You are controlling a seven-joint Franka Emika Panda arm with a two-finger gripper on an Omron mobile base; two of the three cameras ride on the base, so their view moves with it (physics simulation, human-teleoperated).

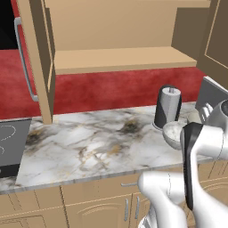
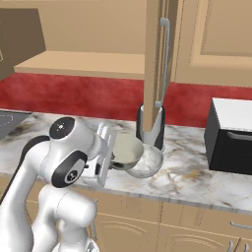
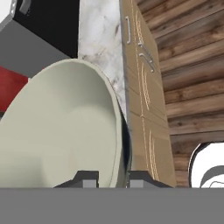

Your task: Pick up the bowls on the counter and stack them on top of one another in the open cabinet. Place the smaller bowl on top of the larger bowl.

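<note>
Larger bowl (image 1: 173, 133) half behind the arm — black appliance (image 2: 150, 129) behind the cabinet door (image 2: 156, 59).

Your gripper (image 3: 111, 177) sits at the smaller bowl (image 2: 126, 148), fingers either side of its rim. That bowl is over the larger bowl (image 2: 147, 165), which is on the counter (image 1: 93, 142) near its front edge. Just behind stands the cylindrical appliance (image 1: 168, 107). The cabinet (image 1: 124, 58) shelf is above. Microwave (image 2: 230, 135) is right, cooktop (image 1: 11, 144) far left.
</note>
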